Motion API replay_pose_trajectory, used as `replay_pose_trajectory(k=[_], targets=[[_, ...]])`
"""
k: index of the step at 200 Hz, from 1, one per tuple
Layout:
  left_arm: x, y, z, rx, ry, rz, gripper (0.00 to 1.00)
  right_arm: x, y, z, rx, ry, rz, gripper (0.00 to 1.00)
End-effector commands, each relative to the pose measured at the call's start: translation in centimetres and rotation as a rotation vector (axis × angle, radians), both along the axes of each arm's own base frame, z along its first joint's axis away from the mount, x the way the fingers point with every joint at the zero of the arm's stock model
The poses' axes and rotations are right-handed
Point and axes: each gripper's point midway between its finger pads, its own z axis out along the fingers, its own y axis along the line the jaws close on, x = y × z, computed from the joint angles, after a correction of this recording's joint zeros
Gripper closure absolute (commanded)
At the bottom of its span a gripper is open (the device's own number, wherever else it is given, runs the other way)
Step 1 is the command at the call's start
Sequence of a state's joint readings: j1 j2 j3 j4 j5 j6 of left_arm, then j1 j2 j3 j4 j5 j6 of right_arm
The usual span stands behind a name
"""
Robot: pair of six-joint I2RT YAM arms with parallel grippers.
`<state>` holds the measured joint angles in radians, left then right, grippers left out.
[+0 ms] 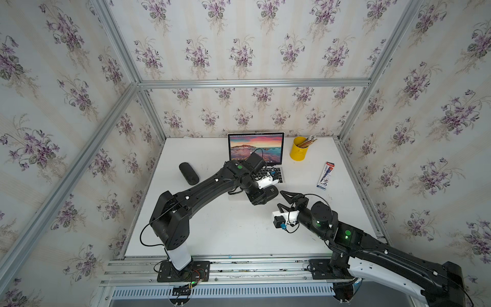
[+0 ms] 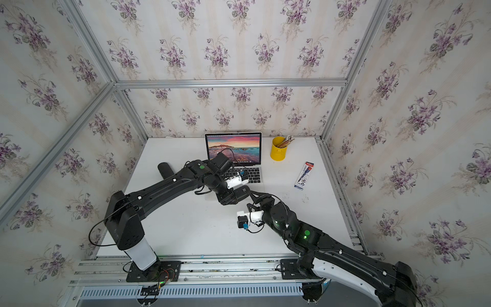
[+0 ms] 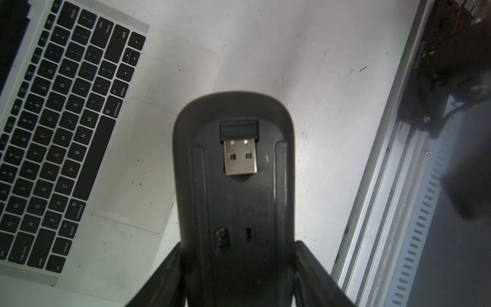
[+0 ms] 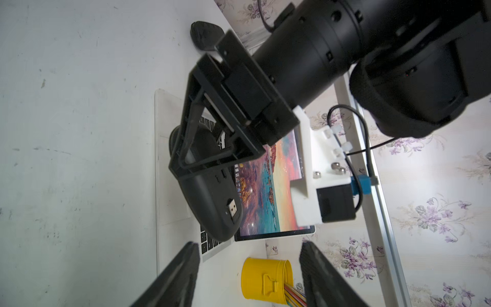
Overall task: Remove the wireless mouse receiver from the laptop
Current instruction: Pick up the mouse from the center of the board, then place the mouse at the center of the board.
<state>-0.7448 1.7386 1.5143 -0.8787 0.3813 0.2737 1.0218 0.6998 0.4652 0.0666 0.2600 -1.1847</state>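
Plainly, the receiver (image 3: pixel 240 148) is out of the laptop (image 1: pixel 256 148): it lies in the recess on the underside of the mouse (image 3: pixel 233 207). The left gripper (image 3: pixel 239 252) clamps the mouse by its sides, near the laptop's front edge. The receiver's long axis runs along the mouse, metal plug toward the left gripper, black cap toward the mouse's free end. That free end faces the right gripper (image 4: pixel 249 244), which stands open and empty near it, the only one free to reach.
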Motion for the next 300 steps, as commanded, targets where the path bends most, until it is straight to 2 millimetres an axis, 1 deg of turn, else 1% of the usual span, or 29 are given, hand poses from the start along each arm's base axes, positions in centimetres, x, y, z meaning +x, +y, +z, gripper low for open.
replay_pose_trajectory(k=[1,33,49,64,80,109,136,159,176,199,234,273,300], targets=[[-0.3,0.2,0.9,-0.011,0.016,-0.018,0.51,-0.1,0.4,1.3,0.012,-0.057,0.019,0.35],[0.1,0.6,2.4,0.001,-0.016,-0.013,0.5,0.2,0.6,0.8,-0.038,-0.097,-0.003,0.34],[0.2,0.7,3.2,-0.001,-0.028,-0.014,0.5,1.0,0.5,0.7,-0.082,-0.133,-0.051,0.33],[0.1,0.8,3.8,-0.005,-0.034,-0.015,0.5,1.8,0.3,1.0,-0.104,-0.174,-0.107,0.32],[-0.2,0.9,4.0,-0.006,-0.035,-0.016,0.5,2.5,0.1,1.5,-0.111,-0.211,-0.155,0.32],[-0.4,1.1,4.0,-0.005,-0.036,-0.02,0.5,3.0,0.0,2.2,-0.096,-0.236,-0.194,0.31],[-0.5,1.0,4.4,-0.016,-0.035,-0.023,0.5,2.8,0.4,1.4,-0.111,-0.221,-0.175,0.31],[-0.6,0.8,5.3,-0.038,-0.044,-0.033,0.5,2.6,0.9,0.5,-0.125,-0.208,-0.151,0.3],[-0.8,0.6,5.9,-0.056,-0.041,-0.04,0.5,2.5,1.2,0.3,-0.129,-0.21,-0.138,0.3],[-1.3,0.4,6.4,-0.081,-0.027,-0.057,0.5,2.5,1.5,0.5,-0.136,-0.23,-0.139,0.3],[-2.2,0.0,6.1,-0.077,-0.008,-0.083,0.5,2.6,1.8,0.8,-0.123,-0.237,-0.152,0.3],[-2.5,-0.2,6.3,-0.087,-0.005,-0.095,0.5,2.7,1.8,0.6,-0.122,-0.233,-0.156,0.3],[-2.7,-0.3,6.6,-0.102,-0.006,-0.101,0.5,2.7,1.8,0.5,-0.119,-0.223,-0.16,0.33]])
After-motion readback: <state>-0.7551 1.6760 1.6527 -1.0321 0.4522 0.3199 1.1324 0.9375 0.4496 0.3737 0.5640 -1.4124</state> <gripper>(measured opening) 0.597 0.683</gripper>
